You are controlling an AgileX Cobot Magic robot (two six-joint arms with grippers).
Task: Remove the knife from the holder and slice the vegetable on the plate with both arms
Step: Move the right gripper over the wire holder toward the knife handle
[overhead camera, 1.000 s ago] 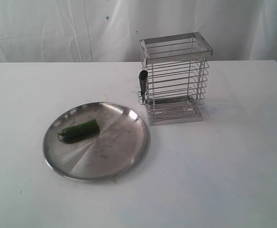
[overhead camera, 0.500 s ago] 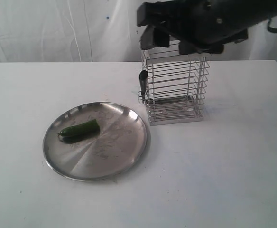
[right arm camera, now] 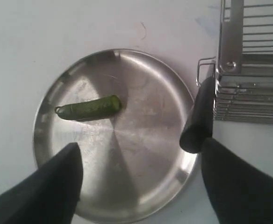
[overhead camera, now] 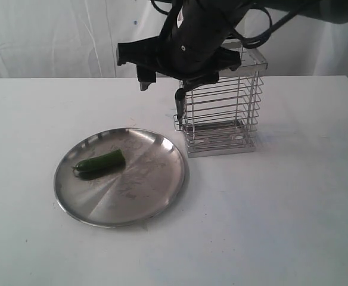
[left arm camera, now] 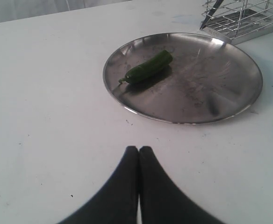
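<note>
The knife (overhead camera: 179, 99) stands with its black handle (right arm camera: 197, 122) up in a small loop on the left side of the wire holder (overhead camera: 221, 107). My right gripper (overhead camera: 165, 82) hovers open just above and left of that handle, with nothing between its fingers (right arm camera: 57, 182). The green vegetable (overhead camera: 99, 162) lies on the left part of the steel plate (overhead camera: 147, 179). My left gripper (left arm camera: 139, 150) is shut and empty over bare table, short of the plate (left arm camera: 197, 93) and the vegetable (left arm camera: 148, 68). It does not show in the exterior view.
The holder (right arm camera: 248, 70) stands close to the plate's (right arm camera: 141, 93) right rim. The right arm's dark body hides the holder's top left corner in the exterior view. A white curtain hangs behind the white table (overhead camera: 281, 226).
The right arm came into the exterior view from the upper right, then swung left and lower, from above the holder to above the knife handle. Plate, vegetable and knife have not moved.
</note>
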